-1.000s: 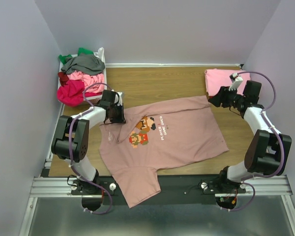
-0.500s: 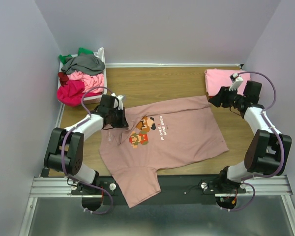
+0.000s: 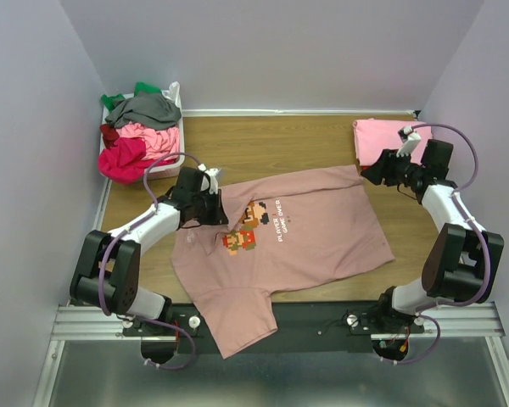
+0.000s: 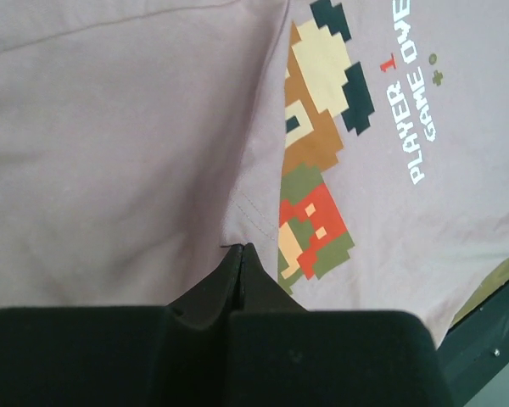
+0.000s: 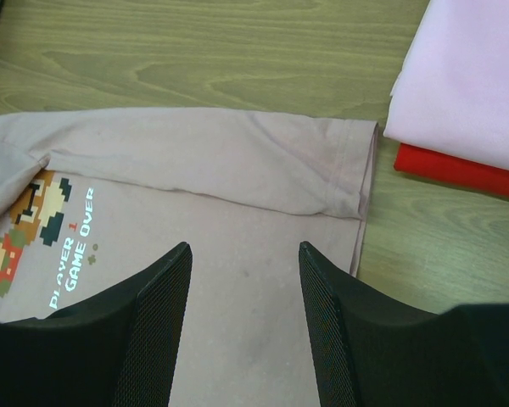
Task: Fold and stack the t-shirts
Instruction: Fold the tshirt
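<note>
A dusty-pink t-shirt [image 3: 314, 237] with a pixel-art print and white text lies spread on the wooden table, one sleeve hanging over the near edge. My left gripper [image 3: 214, 210] is shut on a fold of this shirt's cloth [image 4: 110, 127] beside the print; the pinched fold runs up from the jaw tips [image 4: 240, 248]. My right gripper [image 3: 369, 174] hovers open over the shirt's far right corner [image 5: 237, 170], nothing between its fingers [image 5: 165, 280]. A folded pale pink t-shirt [image 3: 382, 140] lies on a folded red one [image 5: 458, 165] at the back right.
A white basket [image 3: 180, 110] at the back left holds a heap of unfolded tees, bright pink [image 3: 123, 161], grey [image 3: 144, 108] and green. Purple walls close in on three sides. The black rail of the arm bases runs along the near edge.
My left gripper has closed on the shirt and moved to the right toward the print, pulling cloth with it. The right arm has stayed still.
</note>
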You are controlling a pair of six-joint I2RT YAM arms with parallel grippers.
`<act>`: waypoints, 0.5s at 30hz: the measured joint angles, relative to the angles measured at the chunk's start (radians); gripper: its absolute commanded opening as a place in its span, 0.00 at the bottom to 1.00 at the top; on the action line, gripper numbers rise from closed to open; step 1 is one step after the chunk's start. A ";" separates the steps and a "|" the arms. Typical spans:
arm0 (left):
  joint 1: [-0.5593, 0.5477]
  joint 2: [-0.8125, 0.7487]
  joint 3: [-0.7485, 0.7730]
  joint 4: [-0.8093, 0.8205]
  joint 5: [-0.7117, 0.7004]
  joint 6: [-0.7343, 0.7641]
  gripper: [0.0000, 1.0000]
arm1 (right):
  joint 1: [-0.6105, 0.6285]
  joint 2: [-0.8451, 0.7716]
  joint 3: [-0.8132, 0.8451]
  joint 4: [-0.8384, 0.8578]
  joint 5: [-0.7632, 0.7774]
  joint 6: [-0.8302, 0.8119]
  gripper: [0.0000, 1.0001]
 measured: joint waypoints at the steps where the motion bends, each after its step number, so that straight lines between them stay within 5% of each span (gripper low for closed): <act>1: -0.007 -0.002 -0.004 0.000 0.003 -0.004 0.00 | 0.000 0.000 0.000 0.000 -0.001 0.000 0.61; 15: -0.085 -0.004 -0.021 0.027 0.029 -0.051 0.00 | 0.000 0.000 0.000 -0.001 -0.005 0.000 0.61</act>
